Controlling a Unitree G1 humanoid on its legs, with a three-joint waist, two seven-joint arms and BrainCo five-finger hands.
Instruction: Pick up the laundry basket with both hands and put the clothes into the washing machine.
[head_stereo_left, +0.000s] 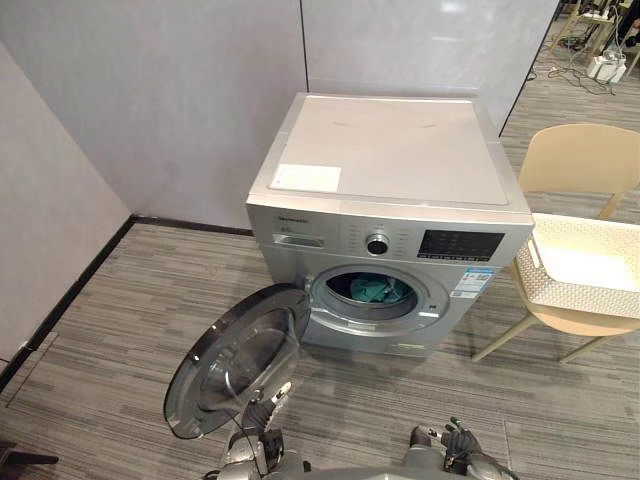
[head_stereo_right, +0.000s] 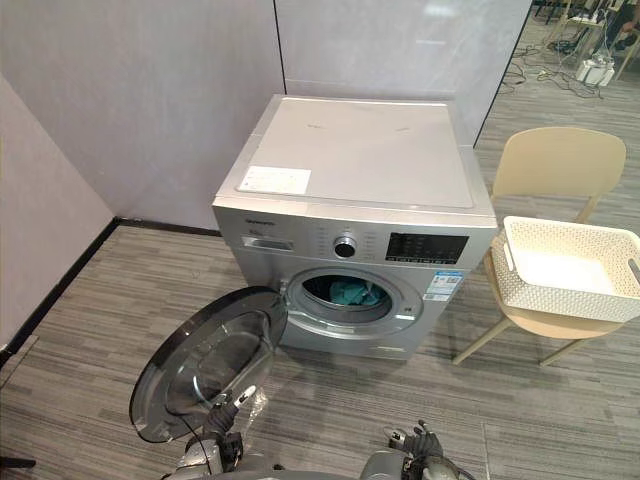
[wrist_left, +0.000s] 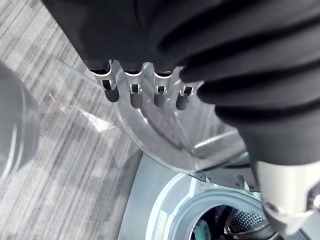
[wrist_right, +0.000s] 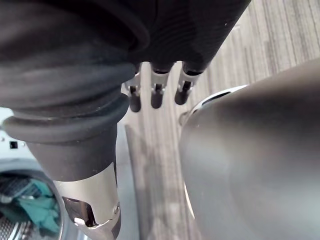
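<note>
While R hand (head_stereo_left: 458, 441) hangs low, basket (head_stereo_left: 580, 291) sits on chair (head_stereo_left: 585, 156), well apart.

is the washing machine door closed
No, the round door of the washing machine stands swung wide open, with teal clothes showing inside it.

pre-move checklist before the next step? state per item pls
1. Clothes loaded: ok, teal clothes lie in the drum of the washing machine.
2. Laundry basket set down: ok, on the beige chair, nothing visible inside.
3. Door shut: not ok, it stands wide open; closing it is probably next.
4. Left hand free: ok, open, by the door's lower edge.
5. Right hand free: ok, open, holds nothing.
6. Cloth clear of the door seal: cannot tell.
</note>
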